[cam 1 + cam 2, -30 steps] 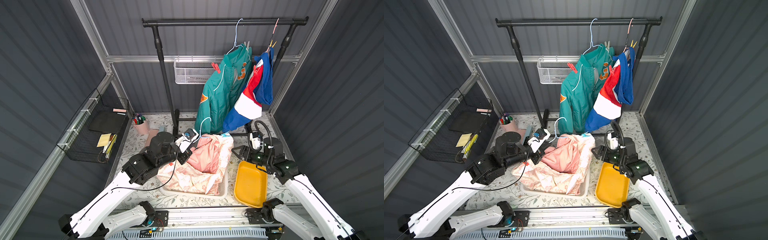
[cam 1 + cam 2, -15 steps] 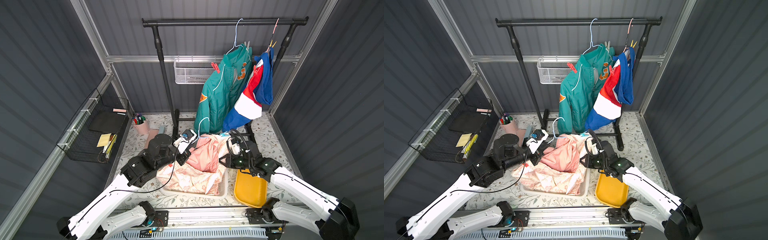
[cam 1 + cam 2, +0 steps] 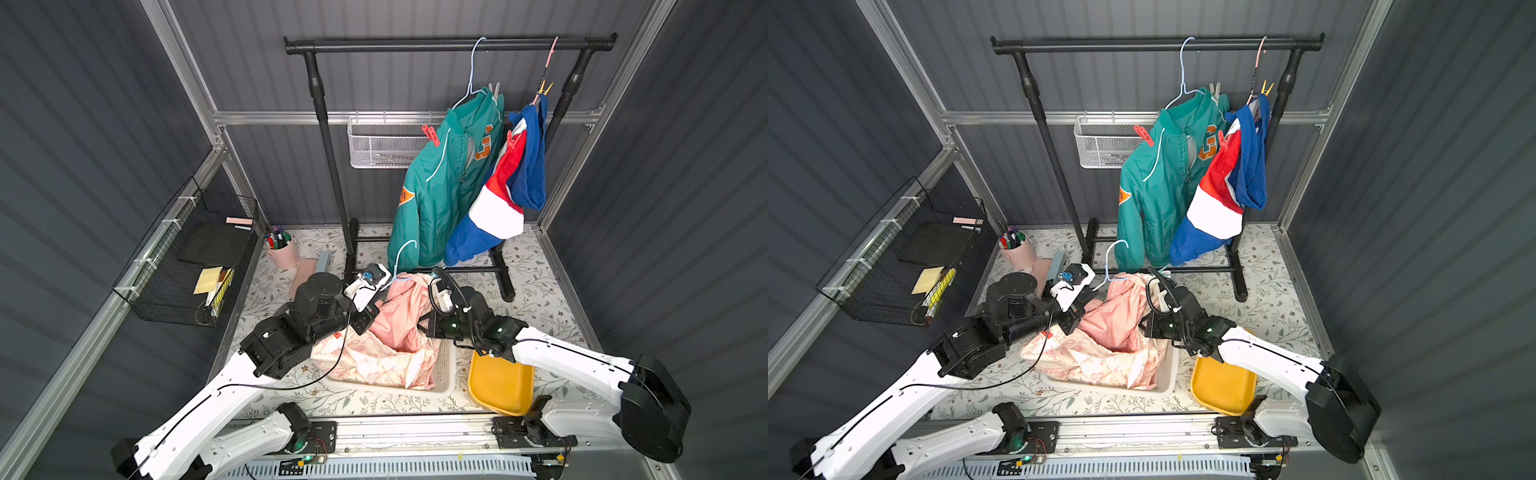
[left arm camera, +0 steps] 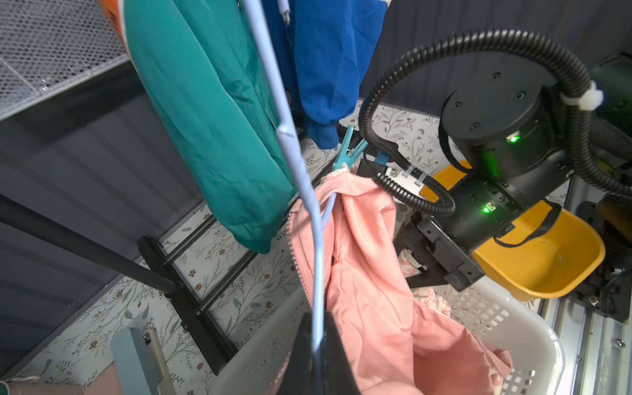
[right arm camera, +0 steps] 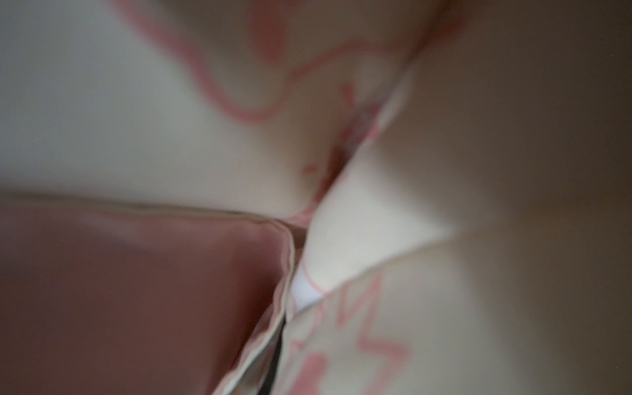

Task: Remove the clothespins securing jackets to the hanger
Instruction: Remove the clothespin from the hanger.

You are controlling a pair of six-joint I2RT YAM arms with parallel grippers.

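**Unpegging the jacket in the basket**

Seemingly at work on the cream-and-pink jacket, slumped in the white basket at the near middle of the table. Teal jacket and red-white-blue jacket hanging untouched on the far rail, with a red clothespin on the teal shoulder. Best done by holding the pale blue hanger raised and steady, letting the cloth drape and baring each peg. Pinch a peg by its tail ends, never the nose, then draw it off along the wire — no dragging of fabric. Worth noting the pale teal clothespin clipped at the jacket's far edge.

Left gripper: clamped shut on the hanger wire, left of the basket. Right gripper: closed as well, nose buried in the folds on the basket's right — on a peg or mere cloth, cannot tell.
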